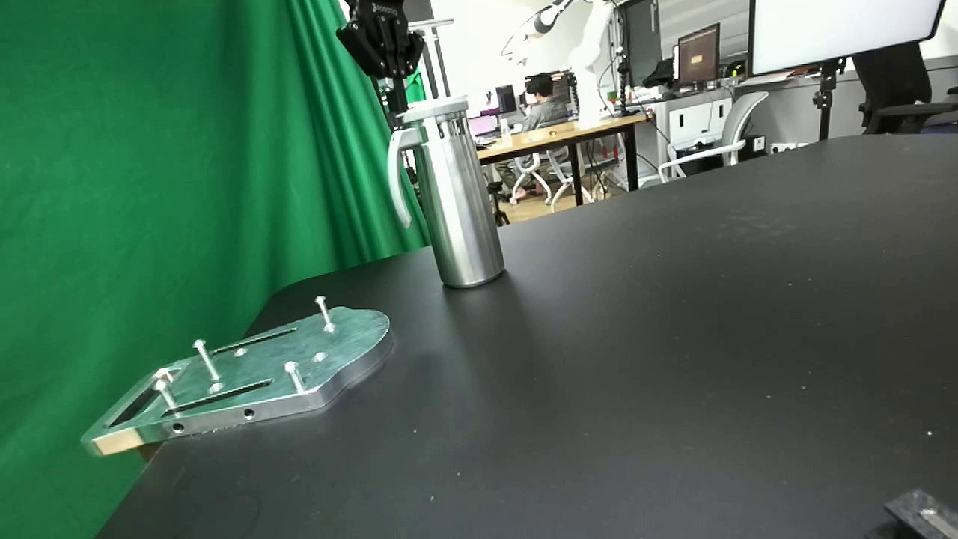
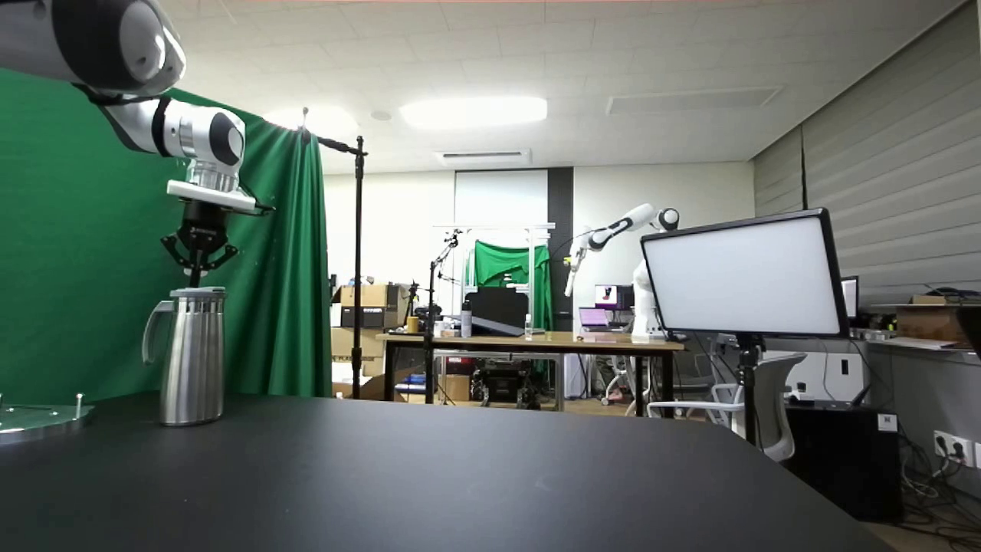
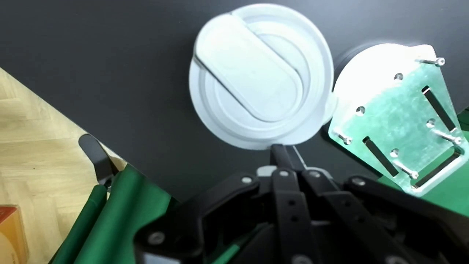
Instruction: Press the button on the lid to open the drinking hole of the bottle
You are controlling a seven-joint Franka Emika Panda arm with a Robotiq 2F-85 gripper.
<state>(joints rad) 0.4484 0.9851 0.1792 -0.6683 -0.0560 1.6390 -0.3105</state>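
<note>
The brushed steel bottle (image 1: 464,206) stands upright on the black table, with a pale grey handle on its side; it also shows in an exterior view (image 2: 193,364). Its round light-grey lid (image 3: 205,106) fills the upper middle of the wrist view, with a long, round-ended raised panel (image 3: 253,69) across its top. Which part is the button I cannot tell. My gripper (image 3: 285,148) has its fingers together, pointing down, with nothing seen between them. The tips are at the lid's near rim in the wrist view and just above the lid (image 2: 198,292) in an exterior view (image 2: 195,282); contact is unclear.
A flat green-reflecting metal plate with upright pegs (image 1: 277,352) lies near the bottle at the table's edge; it also shows in the wrist view (image 3: 410,106). A green curtain (image 1: 187,150) hangs beside the table. A dark object (image 1: 924,513) sits at the table's near corner.
</note>
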